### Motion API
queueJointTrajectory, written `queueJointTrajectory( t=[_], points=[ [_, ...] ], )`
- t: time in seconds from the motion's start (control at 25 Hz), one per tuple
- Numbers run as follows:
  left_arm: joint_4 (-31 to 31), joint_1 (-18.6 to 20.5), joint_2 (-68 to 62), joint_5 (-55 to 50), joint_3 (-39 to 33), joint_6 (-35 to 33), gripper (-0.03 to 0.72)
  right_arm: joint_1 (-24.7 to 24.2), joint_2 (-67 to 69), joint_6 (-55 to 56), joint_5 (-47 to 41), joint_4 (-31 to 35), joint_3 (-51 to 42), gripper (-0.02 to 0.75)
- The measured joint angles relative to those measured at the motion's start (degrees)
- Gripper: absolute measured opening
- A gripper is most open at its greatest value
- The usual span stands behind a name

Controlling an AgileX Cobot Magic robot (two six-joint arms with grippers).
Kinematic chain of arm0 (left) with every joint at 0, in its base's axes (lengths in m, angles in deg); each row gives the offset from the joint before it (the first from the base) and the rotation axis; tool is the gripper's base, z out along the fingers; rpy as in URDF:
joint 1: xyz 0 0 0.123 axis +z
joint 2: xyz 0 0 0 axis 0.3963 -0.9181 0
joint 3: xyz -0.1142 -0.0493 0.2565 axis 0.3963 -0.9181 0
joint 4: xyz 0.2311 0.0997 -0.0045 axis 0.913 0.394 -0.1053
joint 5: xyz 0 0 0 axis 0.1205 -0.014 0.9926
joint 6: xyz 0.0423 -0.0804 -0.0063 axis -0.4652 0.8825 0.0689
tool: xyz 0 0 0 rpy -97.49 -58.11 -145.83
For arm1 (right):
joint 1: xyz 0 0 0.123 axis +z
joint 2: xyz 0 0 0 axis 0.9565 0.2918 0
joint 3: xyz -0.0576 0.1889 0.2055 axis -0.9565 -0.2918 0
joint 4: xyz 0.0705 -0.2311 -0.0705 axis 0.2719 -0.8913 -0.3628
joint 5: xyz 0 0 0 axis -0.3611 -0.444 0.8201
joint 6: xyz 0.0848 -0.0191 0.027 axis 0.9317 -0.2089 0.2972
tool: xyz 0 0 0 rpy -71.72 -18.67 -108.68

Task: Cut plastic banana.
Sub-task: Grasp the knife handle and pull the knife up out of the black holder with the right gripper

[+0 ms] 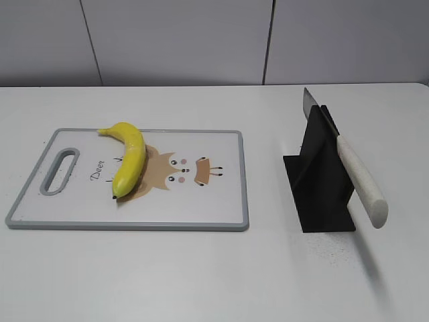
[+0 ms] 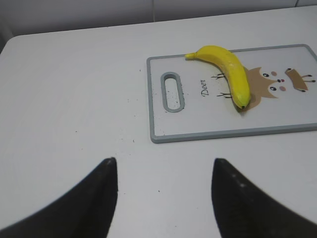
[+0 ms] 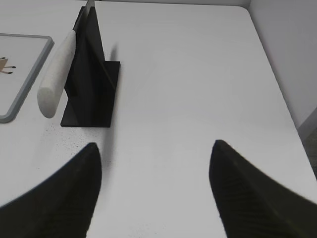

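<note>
So nothing is cut yet, both my grippers spread and empty
Glossy yellow plastic banana [image 1: 129, 157] waits on the deer-print cutting board [image 1: 201, 208]; right of it, the white-handled knife [image 1: 360, 184] slants handle-out in its black stand [image 1: 322, 194] for grabbing

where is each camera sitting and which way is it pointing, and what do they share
Exterior: in front of the table, raised, slanting down at the board, banana and knife in its black stand; no robot parts show.
Left wrist: on the left arm, looking forward and down at the board's handle end and banana; two dark fingers spread at the bottom.
Right wrist: on the right arm, facing the knife and stand; dark fingers apart at the bottom.
Shared: both wrist views show the board; the right only its corner.
</note>
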Motion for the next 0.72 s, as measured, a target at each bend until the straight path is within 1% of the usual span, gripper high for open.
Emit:
queueJointTrajectory(
  t=[0.72],
  points=[
    [0.0,0.0,0.0,0.0,0.0,0.0,0.583,0.0,0.0,0.0,0.0,0.0,0.0,0.536]
  ],
)
